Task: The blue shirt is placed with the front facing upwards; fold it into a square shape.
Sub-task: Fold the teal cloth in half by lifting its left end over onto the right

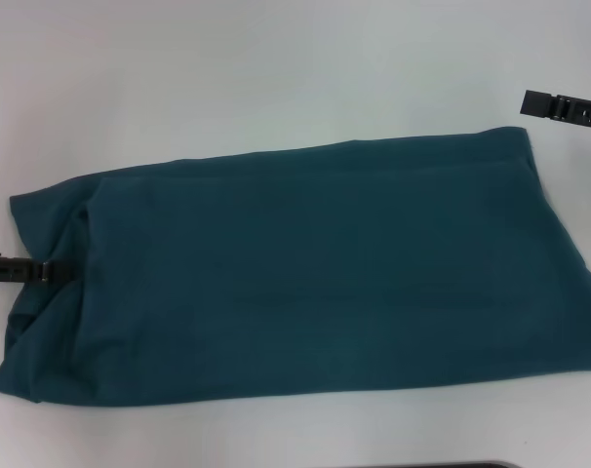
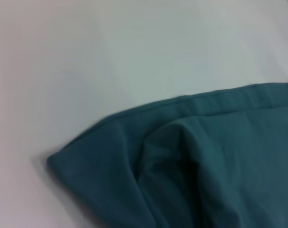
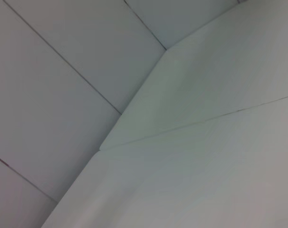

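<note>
Left hand (image 1: 37,271) touches the folded blue shirt (image 1: 315,283); right hand (image 1: 559,105) hovers apart; grips unclear.

No readable text or label anywhere on the blue shirt (image 1: 315,273)

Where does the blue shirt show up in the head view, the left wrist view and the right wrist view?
Head view: the blue shirt fills the middle, folded into a long band, with the left gripper at its left end.
Left wrist view: a corner of it shows low, toward the right side.
Right wrist view: not in it.
Shared landmark: the white table.
</note>
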Robot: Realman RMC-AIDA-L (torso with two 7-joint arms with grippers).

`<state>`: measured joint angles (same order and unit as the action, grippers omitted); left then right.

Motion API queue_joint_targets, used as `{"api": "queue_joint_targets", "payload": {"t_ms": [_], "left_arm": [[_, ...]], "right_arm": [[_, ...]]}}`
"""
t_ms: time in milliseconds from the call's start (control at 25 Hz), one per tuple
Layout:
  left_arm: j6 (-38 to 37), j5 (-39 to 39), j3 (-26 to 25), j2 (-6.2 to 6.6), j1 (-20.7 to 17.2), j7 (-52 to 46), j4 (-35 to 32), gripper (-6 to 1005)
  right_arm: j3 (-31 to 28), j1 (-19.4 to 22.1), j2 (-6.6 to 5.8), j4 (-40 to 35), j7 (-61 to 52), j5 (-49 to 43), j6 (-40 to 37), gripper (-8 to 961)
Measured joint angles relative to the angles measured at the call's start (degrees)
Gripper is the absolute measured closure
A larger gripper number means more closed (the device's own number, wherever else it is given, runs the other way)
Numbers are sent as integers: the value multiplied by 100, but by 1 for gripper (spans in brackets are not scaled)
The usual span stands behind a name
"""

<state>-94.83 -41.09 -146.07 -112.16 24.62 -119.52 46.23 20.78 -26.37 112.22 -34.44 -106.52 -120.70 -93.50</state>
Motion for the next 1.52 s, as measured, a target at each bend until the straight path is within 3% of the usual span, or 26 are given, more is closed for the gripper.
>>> {"api": "queue_joint_targets", "payload": {"t_ms": [560,1520], "left_arm": [[145,238,27,-6,-28,-4,-53,174],[34,295,246,-182,259,-12,-46,206]], "right_arm": [[-4,0,-1,-22,-19,46,-17,56],[-4,0,-18,-20,-26,65,-6,72]]}}
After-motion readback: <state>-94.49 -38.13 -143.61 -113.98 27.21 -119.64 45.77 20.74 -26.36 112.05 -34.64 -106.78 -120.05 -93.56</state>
